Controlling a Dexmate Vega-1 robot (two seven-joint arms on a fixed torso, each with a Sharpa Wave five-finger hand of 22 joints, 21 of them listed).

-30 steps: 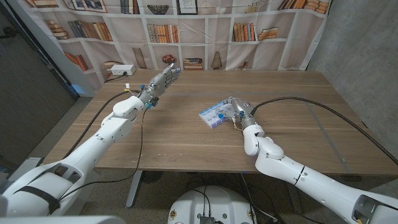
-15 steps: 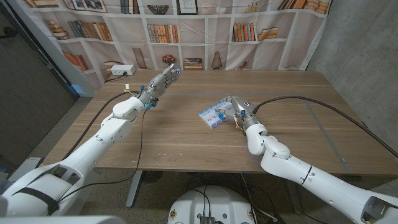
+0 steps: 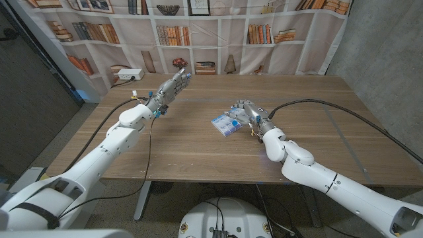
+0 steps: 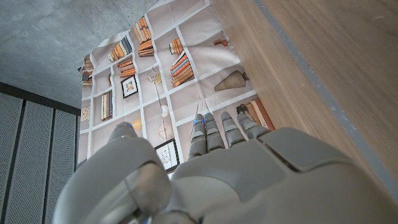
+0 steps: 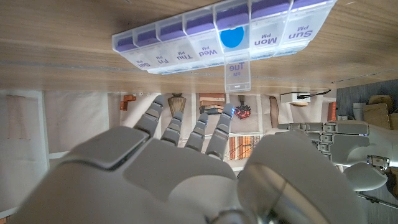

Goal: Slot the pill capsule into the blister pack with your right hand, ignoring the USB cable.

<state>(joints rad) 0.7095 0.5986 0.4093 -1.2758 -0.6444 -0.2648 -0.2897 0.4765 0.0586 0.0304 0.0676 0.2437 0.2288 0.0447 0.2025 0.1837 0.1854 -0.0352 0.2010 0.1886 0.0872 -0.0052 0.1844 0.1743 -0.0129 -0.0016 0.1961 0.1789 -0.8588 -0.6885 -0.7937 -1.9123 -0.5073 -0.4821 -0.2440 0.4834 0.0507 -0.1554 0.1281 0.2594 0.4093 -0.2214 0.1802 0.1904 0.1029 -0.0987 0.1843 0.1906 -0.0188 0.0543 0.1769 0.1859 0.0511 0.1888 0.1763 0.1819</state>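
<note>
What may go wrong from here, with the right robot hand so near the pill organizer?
1. The open Tue lid sticks out toward the right robot hand; a fingertip may catch it and drag the pill organizer.
2. It lies loose on the table, so a push may spill the blue piece from the open compartment.

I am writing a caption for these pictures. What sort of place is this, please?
Probably a robot test lab or studio, not a real library. The bookshelf backdrop is printed cloth hung behind a wooden table, beside bare concrete wall. A weekly pill organizer lies by the right hand.
</note>
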